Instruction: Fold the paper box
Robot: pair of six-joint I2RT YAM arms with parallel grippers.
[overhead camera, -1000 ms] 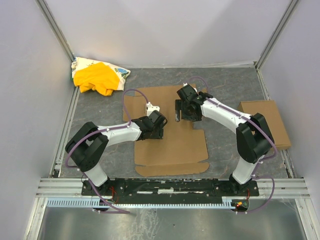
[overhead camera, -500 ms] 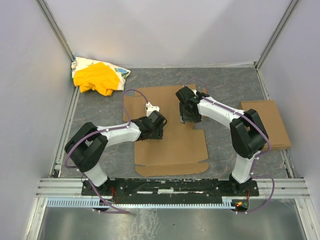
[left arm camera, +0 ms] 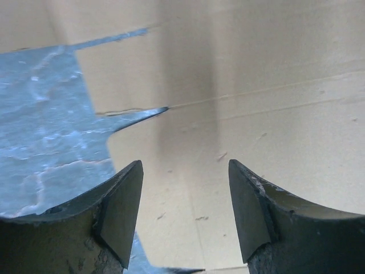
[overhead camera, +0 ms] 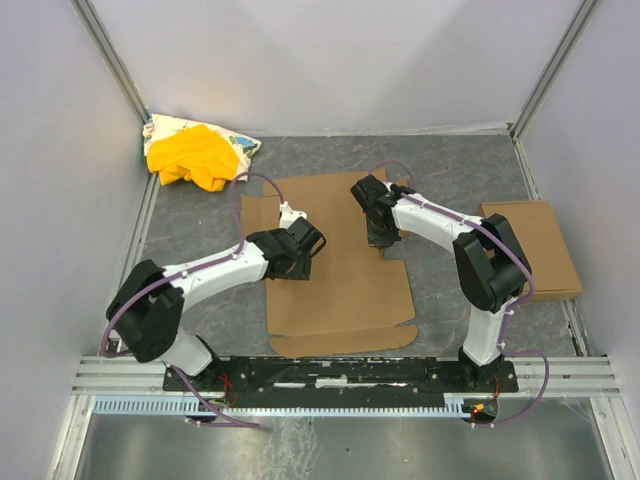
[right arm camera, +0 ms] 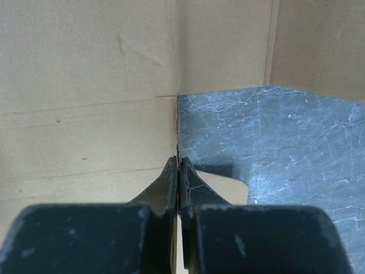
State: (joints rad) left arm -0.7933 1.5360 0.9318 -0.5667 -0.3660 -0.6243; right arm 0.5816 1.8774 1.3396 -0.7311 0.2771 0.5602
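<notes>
The paper box point(overhead camera: 340, 275) lies flat and unfolded in the middle of the grey marbled worktop point(overhead camera: 450, 295), its flaps spread out, between the two arms. The left claw point(overhead camera: 285, 262) is over the blank's left part. In the left wrist view it is released point(left arm camera: 183, 191): the two dark fingers point(left arm camera: 122, 211) stand well apart, with only bare cardboard point(left arm camera: 256, 85) showing between them and nothing gripped. A cut notch and the blank's left edge lie just ahead of it, with worktop point(left arm camera: 40, 114) beyond. Whether the tips touch the card cannot be told. The right claw point(overhead camera: 380, 232) is at the blank's upper right, beside a cut-in corner. In the right wrist view it is clenched point(right arm camera: 178, 170), its fingers point(right arm camera: 162, 185) pressed tight together with no gap. Their tips sit right on the line where the cardboard point(right arm camera: 85, 85) edge meets the worktop point(right arm camera: 285, 142). Whether any card is pinched between them cannot be told. A yellow cloth bundle point(overhead camera: 195, 155) sits at the far left corner, and a smaller cardboard rectangle point(overhead camera: 530, 245) lies apart at the right side.
</notes>
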